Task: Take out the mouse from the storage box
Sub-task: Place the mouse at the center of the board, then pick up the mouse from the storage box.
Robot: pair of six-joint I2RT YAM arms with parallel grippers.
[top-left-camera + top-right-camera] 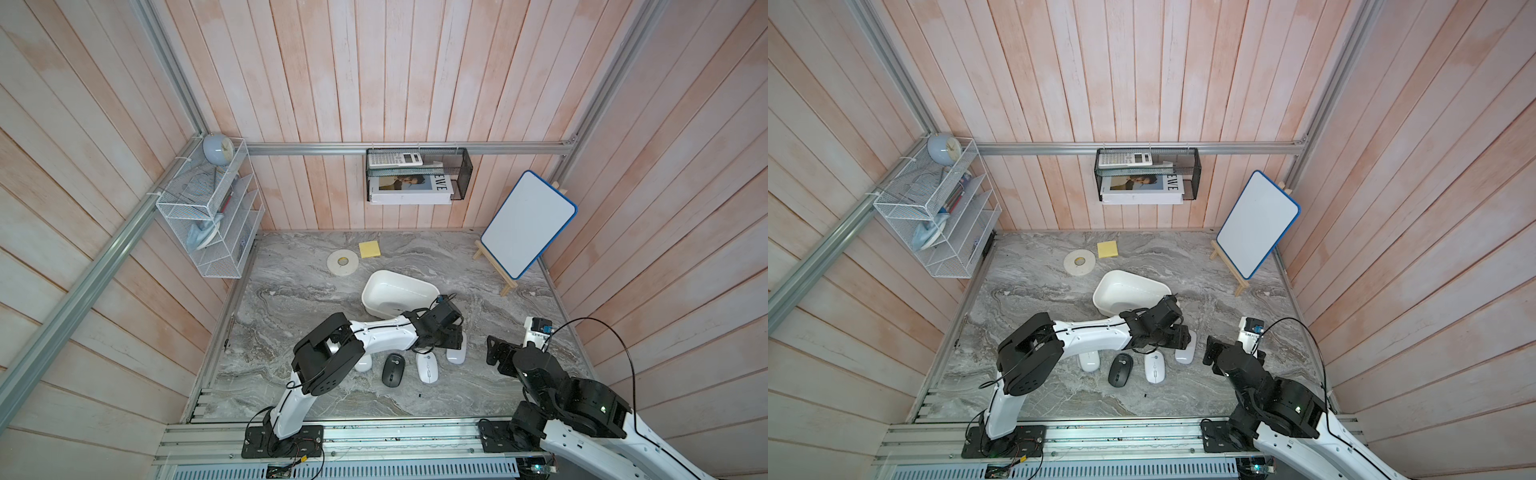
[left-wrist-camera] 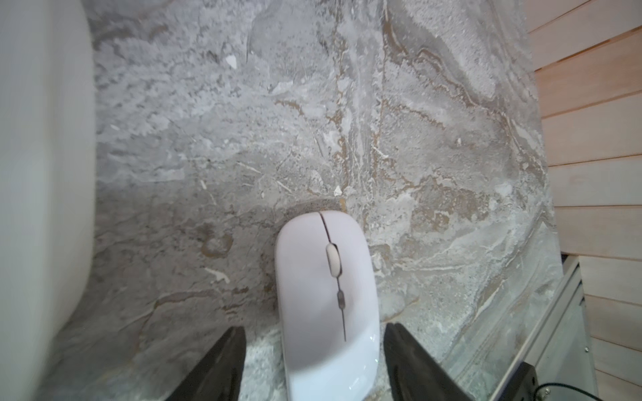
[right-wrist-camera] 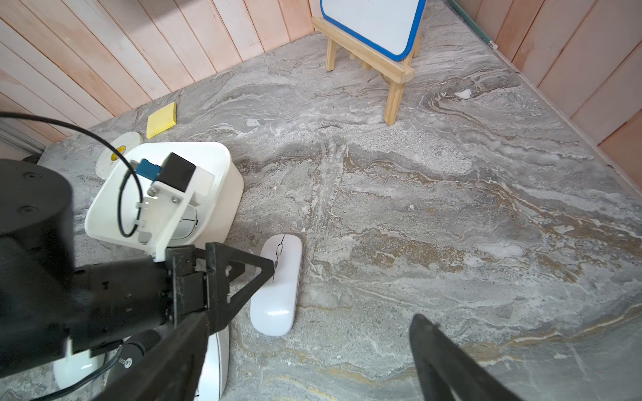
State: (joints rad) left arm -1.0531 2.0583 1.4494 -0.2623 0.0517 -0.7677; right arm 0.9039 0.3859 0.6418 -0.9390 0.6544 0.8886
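The left gripper (image 2: 314, 333) is standing open, its fingers (image 2: 215, 364) flanking the rear of the white mouse (image 2: 326, 295) without squeezing it. That white mouse is lying flat on the stone table (image 2: 208, 139), outside the white box (image 1: 376, 291) and just beside its near corner. In both top views the left gripper is covering much of it. The right gripper (image 1: 494, 351) is hanging open and empty nearby. Inside the white box a pale shape (image 3: 187, 222), mouse-like, is peeking from behind the left arm's camera bracket (image 3: 166, 215), too hidden to identify.

Five mice (image 1: 392, 370) sit outside one white storage box (image 1: 397, 291).
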